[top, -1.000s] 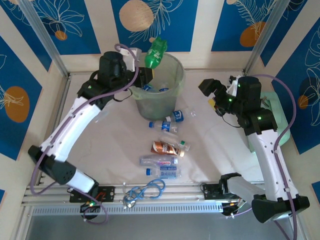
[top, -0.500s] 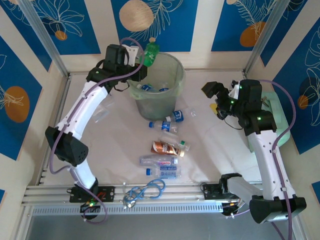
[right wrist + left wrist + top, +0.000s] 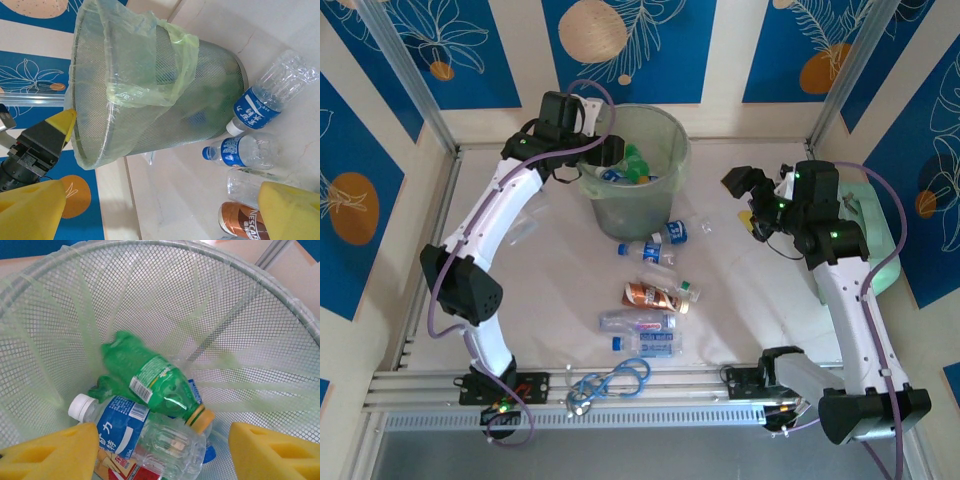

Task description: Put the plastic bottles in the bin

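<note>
crushed green bottle (image 3: 150, 382), yellow cap, lies in mesh bin (image 3: 250, 315)

Blue panels (image 3: 660, 50) are lining the cream walls (image 3: 720, 50) around the table (image 3: 560, 270), each carrying white leaf outlines and a tan or orange disc (the back-centre disc is palest). Silver posts (image 3: 408, 75) are standing in the far corners, and a ribbed metal rail (image 3: 660, 415) is running along the near edge.
</note>
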Robot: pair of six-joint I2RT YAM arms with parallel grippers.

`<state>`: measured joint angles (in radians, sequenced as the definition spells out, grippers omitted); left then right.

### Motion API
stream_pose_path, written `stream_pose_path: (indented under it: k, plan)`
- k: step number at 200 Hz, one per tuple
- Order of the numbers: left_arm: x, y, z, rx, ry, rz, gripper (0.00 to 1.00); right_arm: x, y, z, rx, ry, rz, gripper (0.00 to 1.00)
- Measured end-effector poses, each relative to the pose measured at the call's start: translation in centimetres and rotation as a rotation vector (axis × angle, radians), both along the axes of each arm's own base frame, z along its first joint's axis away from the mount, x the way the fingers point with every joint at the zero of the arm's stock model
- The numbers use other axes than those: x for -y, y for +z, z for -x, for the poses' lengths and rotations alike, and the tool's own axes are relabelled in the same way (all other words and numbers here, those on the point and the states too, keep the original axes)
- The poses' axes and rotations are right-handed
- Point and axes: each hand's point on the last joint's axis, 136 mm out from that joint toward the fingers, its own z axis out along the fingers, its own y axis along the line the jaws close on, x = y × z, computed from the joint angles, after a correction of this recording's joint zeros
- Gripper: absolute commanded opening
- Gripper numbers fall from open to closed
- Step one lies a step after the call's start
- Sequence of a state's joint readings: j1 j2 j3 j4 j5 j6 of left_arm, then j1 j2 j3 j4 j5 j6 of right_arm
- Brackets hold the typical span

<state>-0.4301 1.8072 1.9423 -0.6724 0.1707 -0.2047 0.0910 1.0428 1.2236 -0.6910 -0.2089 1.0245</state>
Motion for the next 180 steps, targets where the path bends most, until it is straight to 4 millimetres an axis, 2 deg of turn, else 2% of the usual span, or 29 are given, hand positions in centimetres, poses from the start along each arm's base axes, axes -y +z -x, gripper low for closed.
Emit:
stream_pose_path:
  k: [23, 45, 75, 101, 115, 129, 159, 180]
  plan:
    - [-0.2, 1.3, 0.5, 0.011, 0.013, 0.028, 0.69, 0.0, -1.1, -0.5, -0.040, -0.002, 0.007, 0.97]
    - [-0.7, 4.3, 2.1, 0.059, 0.021, 0.094, 0.67, 0.1, -3.2, -1.7, -0.108, -0.014, 0.025, 0.95]
    - [-1.8, 8.8, 6.7, 0.139, 0.012, 0.246, 0.67, 0.2, -7.1, -3.4, -0.239, -0.035, 0.048, 0.92]
    - [-2.4, 10.7, 10.8, 0.171, -0.033, 0.374, 0.67, -0.1, -11.3, -5.1, -0.380, -0.053, 0.067, 0.91]
    - [-2.4, 10.5, 12.6, 0.161, -0.064, 0.429, 0.68, -0.4, -13.1, -6.1, -0.442, -0.057, 0.080, 0.91]
    - [-2.4, 9.3, 14.0, 0.130, -0.085, 0.465, 0.68, -0.8, -14.7, -7.2, -0.497, -0.061, 0.096, 0.90]
    - [-2.6, 4.8, 16.5, 0.020, -0.099, 0.496, 0.68, -1.8, -17.8, -9.6, -0.583, -0.070, 0.136, 0.88]
    - [-2.9, 2.2, 17.7, -0.043, -0.085, 0.514, 0.69, -2.2, -19.9, -10.2, -0.634, -0.080, 0.155, 0.88]
